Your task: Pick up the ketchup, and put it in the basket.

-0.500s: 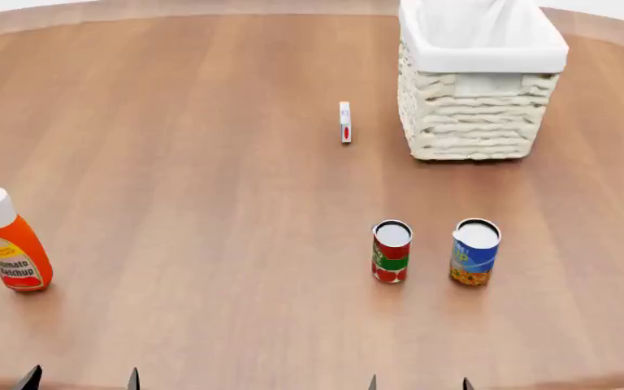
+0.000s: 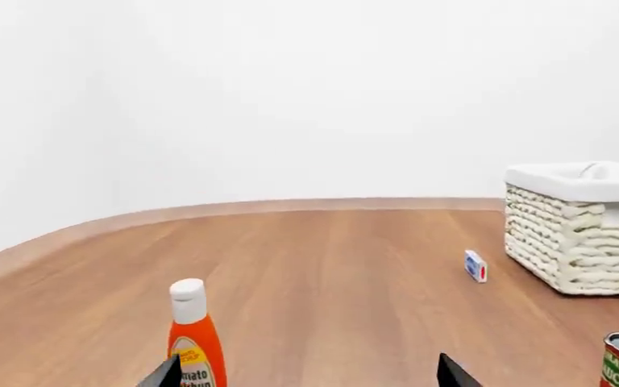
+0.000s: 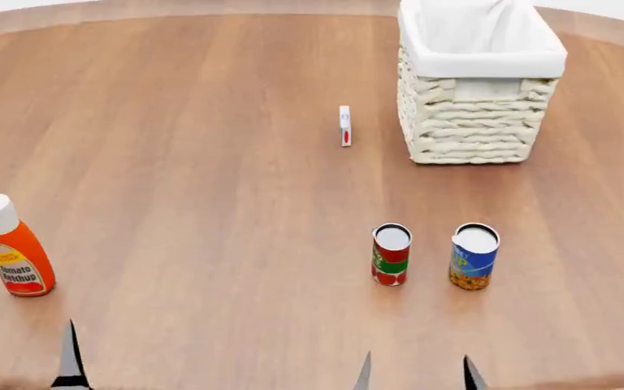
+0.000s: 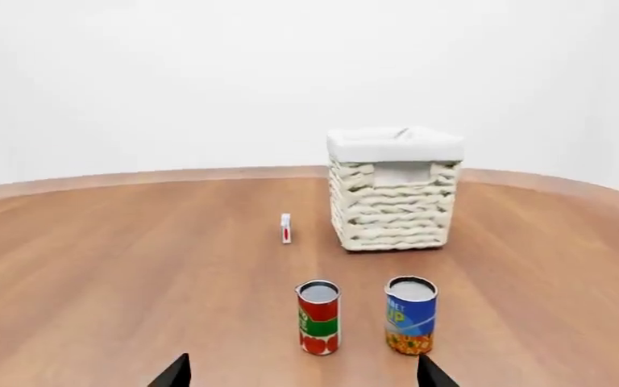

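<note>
The ketchup [image 3: 15, 260], an orange-red bottle with a white cap, stands upright at the table's left front. In the left wrist view the ketchup [image 2: 194, 345] stands just ahead of my left gripper [image 2: 307, 375], in line with the gap between the jaws, near the left finger. That gripper is open and empty. In the head view only one of its fingertips [image 3: 71, 363] shows, right of the bottle. The basket [image 3: 470, 130] stands at the back right, and shows in both wrist views [image 2: 583, 250] [image 4: 393, 214]. My right gripper [image 3: 416, 375] [image 4: 301, 373] is open and empty, near the front edge.
A red-green can [image 3: 392, 254] [image 4: 318, 318] and a blue can [image 3: 474, 257] [image 4: 409, 316] stand side by side ahead of my right gripper. A small white and red box [image 3: 344, 125] [image 2: 475, 266] stands left of the basket. The table's curved edge runs along the front.
In the head view my left gripper showed two fingertips and now shows one, farther in toward the ketchup. The right fingertips reach slightly farther in. Objects have not moved.
</note>
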Available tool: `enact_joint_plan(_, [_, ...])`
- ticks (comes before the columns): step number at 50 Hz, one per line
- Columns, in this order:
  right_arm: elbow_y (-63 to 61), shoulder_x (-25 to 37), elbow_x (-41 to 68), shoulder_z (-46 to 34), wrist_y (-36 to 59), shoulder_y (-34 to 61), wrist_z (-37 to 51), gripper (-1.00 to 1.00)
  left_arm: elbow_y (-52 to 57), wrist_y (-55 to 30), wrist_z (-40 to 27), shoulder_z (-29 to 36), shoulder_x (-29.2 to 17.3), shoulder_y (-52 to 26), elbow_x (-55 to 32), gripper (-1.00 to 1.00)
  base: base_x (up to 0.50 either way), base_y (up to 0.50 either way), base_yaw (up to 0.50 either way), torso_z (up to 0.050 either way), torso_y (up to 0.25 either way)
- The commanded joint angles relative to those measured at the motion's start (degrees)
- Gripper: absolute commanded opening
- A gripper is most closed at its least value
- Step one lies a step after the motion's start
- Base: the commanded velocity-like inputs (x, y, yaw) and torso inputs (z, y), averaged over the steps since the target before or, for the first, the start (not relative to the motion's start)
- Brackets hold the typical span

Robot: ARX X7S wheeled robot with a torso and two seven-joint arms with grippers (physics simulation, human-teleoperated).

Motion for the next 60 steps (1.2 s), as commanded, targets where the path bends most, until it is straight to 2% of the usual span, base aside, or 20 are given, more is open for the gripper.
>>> enact_joint_plan(1, [-13.0, 0.9, 1.7, 0.3, 4.4, -1.7, 0.5, 1.0, 15.1, -6.5, -2.4, -0.9, -1.9, 1.0, -1.0, 1.0, 0.0, 0.0, 0.0, 0.0, 0.0])
enact_joint_plan(16, [-30.8, 3.2, 3.9, 0.0, 13.0, -1.2, 3.1, 1.0, 27.7, -13.6, -5.4, -1.5, -3.3, 0.9, -1.8, 1.0, 0.0, 0.0, 0.0, 0.0, 0.0])
enact_joint_plan(29, [-33.0, 4.1, 5.5, 0.0, 11.6, -1.4, 4.3, 1.0, 29.2, -14.8, -6.3, -1.2, -4.0, 0.8, -2.3, 1.0, 0.03, 0.0, 0.0, 0.0, 0.0])
enact_joint_plan(60, [-32.4, 5.8, 8.1, -0.6, 11.5, -1.1, 6.2, 1.0, 30.1, -15.0, -7.4, -0.1, -5.5, 0.7, -3.5, 1.0, 0.49, 0.0, 0.0, 0.0, 0.0])
